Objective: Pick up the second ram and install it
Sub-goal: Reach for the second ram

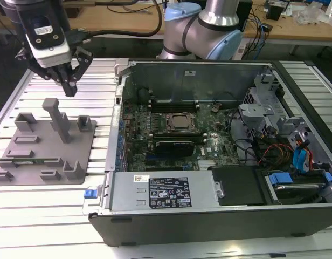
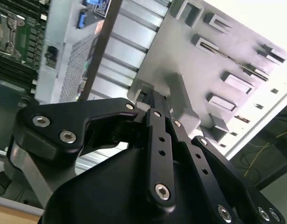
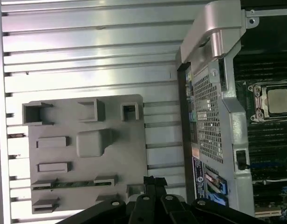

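Observation:
The second ram (image 1: 34, 160) is a thin green stick lying in a slot near the front edge of the grey holder plate (image 1: 74, 162), on the exterior view's left. In the first wrist view the ram (image 3: 73, 184) runs between two small grey clips on the plate (image 3: 129, 140). My gripper (image 1: 70, 90) hangs above the plate's back edge, fingers together, holding nothing. Its black fingertips also show in both wrist views, gripper (image 3: 150, 181) and gripper (image 2: 150, 100), a short way off from the ram.
The open computer case (image 1: 209, 70) stands to the plate's right, with the motherboard (image 1: 155, 121), silver processor (image 1: 182, 123) and a black expansion card (image 1: 177, 144) inside. A tall grey post (image 1: 58, 118) rises from the plate just below the gripper. Everything rests on a slatted metal table (image 1: 47, 216).

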Tool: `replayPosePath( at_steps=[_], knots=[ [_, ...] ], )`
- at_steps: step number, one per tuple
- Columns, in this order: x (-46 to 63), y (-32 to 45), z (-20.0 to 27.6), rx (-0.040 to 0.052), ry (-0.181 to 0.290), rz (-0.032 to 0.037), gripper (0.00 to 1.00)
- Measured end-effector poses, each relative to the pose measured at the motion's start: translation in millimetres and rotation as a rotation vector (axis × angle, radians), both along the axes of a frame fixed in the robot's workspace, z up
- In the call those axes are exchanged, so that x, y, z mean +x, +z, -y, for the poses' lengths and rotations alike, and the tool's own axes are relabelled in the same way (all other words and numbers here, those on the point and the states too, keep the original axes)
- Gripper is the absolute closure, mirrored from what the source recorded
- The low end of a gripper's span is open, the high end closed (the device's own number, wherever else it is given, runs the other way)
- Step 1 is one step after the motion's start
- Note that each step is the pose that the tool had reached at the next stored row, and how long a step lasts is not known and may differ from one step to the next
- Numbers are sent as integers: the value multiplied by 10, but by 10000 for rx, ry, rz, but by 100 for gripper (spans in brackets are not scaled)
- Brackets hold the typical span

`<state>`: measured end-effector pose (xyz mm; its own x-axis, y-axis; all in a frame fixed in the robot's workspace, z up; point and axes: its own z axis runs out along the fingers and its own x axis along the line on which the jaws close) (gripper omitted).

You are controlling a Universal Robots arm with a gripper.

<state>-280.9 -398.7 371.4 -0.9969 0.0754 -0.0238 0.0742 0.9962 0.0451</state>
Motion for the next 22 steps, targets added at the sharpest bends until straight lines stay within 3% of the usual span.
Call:
replayPosePath(
  at_steps=[2, 7, 11, 22],
  knots=[
    [-189, -56, 0, 0, 1, 0, 92],
    [-391, -137, 33, 0, 1, 0, 92],
    [-463, -162, 54, 0, 0, 1, 92],
    [-681, -324, 102, 0, 1, 0, 92]
  ],
)
